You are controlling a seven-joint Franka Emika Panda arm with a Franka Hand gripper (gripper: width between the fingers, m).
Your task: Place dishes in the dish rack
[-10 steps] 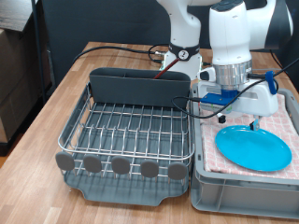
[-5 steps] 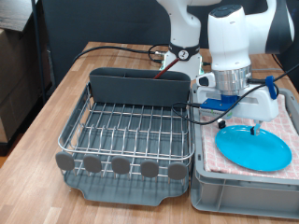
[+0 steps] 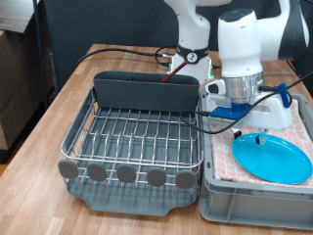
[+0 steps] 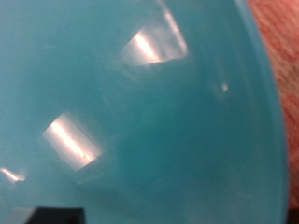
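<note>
The light-blue plate [image 3: 277,160] lies flat on the pink-checked cloth [image 3: 224,157] in the grey crate, at the exterior view's right. My gripper [image 3: 259,137] is down at the plate's far edge, touching it. In the wrist view the plate [image 4: 131,112] fills nearly the whole picture, and a dark fingertip shows there. The silver wire dish rack [image 3: 132,137] with its dark grey caddy [image 3: 142,90] stands at the left, its wire bed bare. A slim reddish-brown strip [image 3: 179,81] shows at the caddy's rim, possibly the spoon.
The grey plastic crate [image 3: 249,204] stands against the rack's right side. A row of grey round tabs [image 3: 127,174] and a grey tray [image 3: 137,201] front the rack. Black cables [image 3: 117,51] run behind the caddy. The wooden table [image 3: 39,127] shows at the left.
The hand has moved down onto the plate's far edge. The plate has shifted a little towards the exterior view's right.
</note>
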